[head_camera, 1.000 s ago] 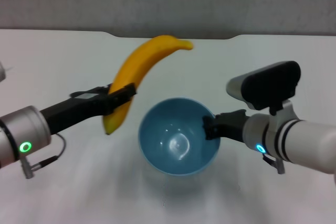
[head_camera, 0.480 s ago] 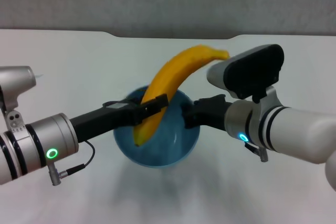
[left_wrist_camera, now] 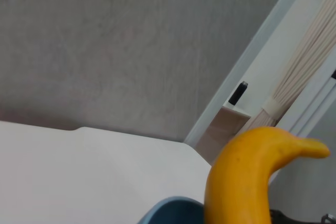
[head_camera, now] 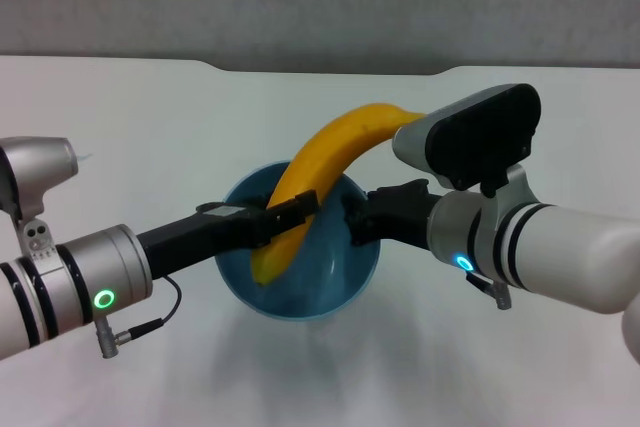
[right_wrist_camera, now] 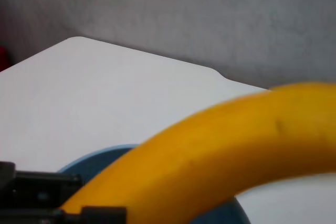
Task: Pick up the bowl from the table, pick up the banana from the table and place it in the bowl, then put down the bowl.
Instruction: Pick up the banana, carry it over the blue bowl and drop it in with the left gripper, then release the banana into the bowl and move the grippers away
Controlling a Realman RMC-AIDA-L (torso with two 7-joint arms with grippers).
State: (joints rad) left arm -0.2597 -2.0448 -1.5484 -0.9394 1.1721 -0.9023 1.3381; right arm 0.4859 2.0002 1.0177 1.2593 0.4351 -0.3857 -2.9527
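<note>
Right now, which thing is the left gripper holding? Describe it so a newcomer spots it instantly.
Above the middle of the white table, the right gripper holds a light-blue bowl by its rim. The left gripper grips the banana over it: the only yellow, curved object.

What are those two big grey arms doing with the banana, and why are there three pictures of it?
Those arms belong to a robot. One picture comes from a camera on its head, looking down at the plain white table. The other two come from small cameras on its wrists, so they see everything very close up.

The left tool is shut on the curved yellow-orange banana and holds its lower end inside the round, glossy light-blue bowl. The banana's upper end sticks out above the rim.

The right tool grips the bowl's rim. I cannot tell whether the bowl is lifted or resting on the table.

In the right wrist picture the banana fills much of the view, with a bit of blue bowl beneath it.
</note>
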